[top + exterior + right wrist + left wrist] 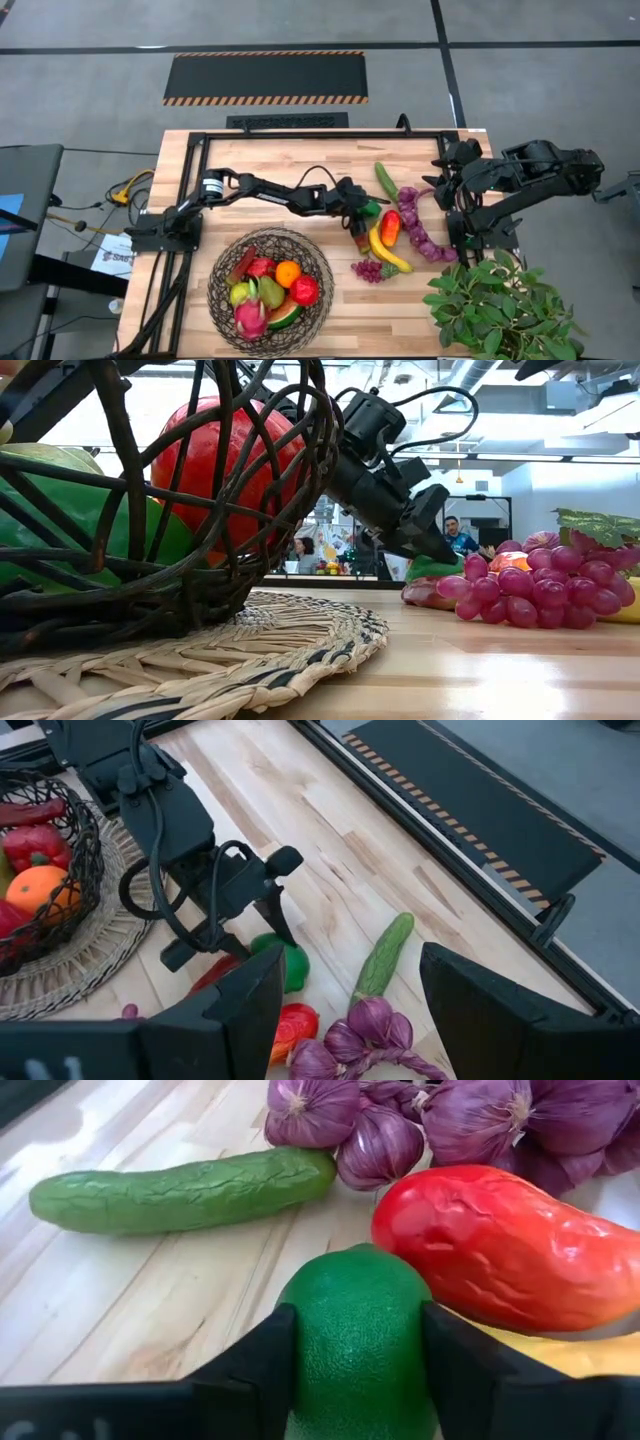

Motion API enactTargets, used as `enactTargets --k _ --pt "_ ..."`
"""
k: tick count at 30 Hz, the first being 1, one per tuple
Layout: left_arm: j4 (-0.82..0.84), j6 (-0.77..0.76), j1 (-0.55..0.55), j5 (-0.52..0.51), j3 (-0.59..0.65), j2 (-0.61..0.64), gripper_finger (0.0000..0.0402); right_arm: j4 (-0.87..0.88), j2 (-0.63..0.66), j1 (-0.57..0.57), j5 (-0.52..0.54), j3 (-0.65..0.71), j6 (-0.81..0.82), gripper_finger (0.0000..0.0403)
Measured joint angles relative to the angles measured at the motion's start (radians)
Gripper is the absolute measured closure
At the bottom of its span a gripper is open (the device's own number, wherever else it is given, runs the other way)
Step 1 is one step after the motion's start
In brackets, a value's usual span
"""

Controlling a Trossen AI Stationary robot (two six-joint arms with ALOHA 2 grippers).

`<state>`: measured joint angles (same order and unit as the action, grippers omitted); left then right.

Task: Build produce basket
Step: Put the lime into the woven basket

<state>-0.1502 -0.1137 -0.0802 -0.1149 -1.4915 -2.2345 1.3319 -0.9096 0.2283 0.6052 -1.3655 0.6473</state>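
A round green fruit (360, 1330) lies on the table between a red fruit (500, 1250) and a green cucumber (180, 1190). My left gripper (365, 212) reaches over it from the table's left and is shut on it. The dark woven basket (215, 290) stands on a straw mat at the front left. It holds an orange (288, 272), a red apple (304, 290) and other produce. My right gripper (350, 960) hangs open, high over the table's right side, with nothing between its fingers. My left gripper pinches the green fruit between its two fingers, one finger (265, 1365) on each of its opposite sides (300, 1340). The fingers slant down at it from the table's left. In the low view the fruit (435, 568) sits low by the tabletop under the gripper.
A string of purple bulbs (415, 225), a banana (388, 250) and purple grapes (368, 268) lie close to the green fruit. A leafy green plant (505, 305) fills the front right corner. Bare wood lies between the basket and the far edge.
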Motion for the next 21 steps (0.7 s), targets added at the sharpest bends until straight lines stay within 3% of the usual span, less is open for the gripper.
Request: enactTargets --k 8,16,21 --pt "0.026 -0.004 0.001 -0.048 0.005 0.066 0.0272 0.0 0.0 0.0 0.0 0.0 0.004 0.0148" --pt "0.055 -0.031 0.032 -0.047 0.004 0.188 0.0266 0.0 0.0 0.0 0.001 0.0 0.007 0.0148" --pt "0.209 -0.027 0.082 -0.026 0.003 0.326 0.0265 0.0 0.0 0.0 0.001 0.0 0.007 0.0148"
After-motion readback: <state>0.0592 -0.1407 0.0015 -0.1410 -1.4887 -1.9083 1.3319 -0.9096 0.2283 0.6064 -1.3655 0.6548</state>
